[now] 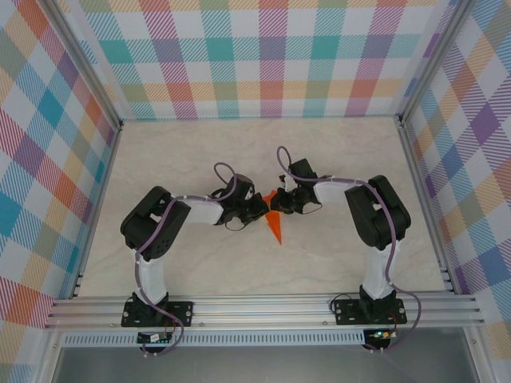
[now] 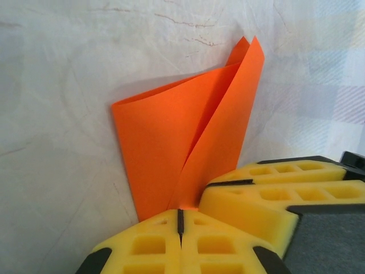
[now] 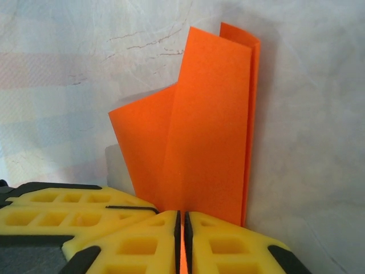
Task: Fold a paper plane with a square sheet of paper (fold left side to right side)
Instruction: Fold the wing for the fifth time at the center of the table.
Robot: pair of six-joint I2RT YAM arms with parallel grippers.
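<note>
Top view: bright, even, diffuse light from overhead. No glare on the table (image 1: 200, 159); only faint, soft shadows close around the paper plane (image 1: 275, 227).
Left wrist view: paper plane sharp and saturated, with a soft grey shadow along its upper left edge.
Right wrist view: table dimmer to the right of the paper plane; plaid wall (image 3: 40, 74) to its left is washed out and blurred.

From above, much of the paper plane (image 1: 275, 227) hides under the left gripper (image 1: 260, 209) and right gripper (image 1: 283, 203); at each wrist its base vanishes behind yellow fingers (image 2: 168, 229) cropped by the bottom edge.
</note>
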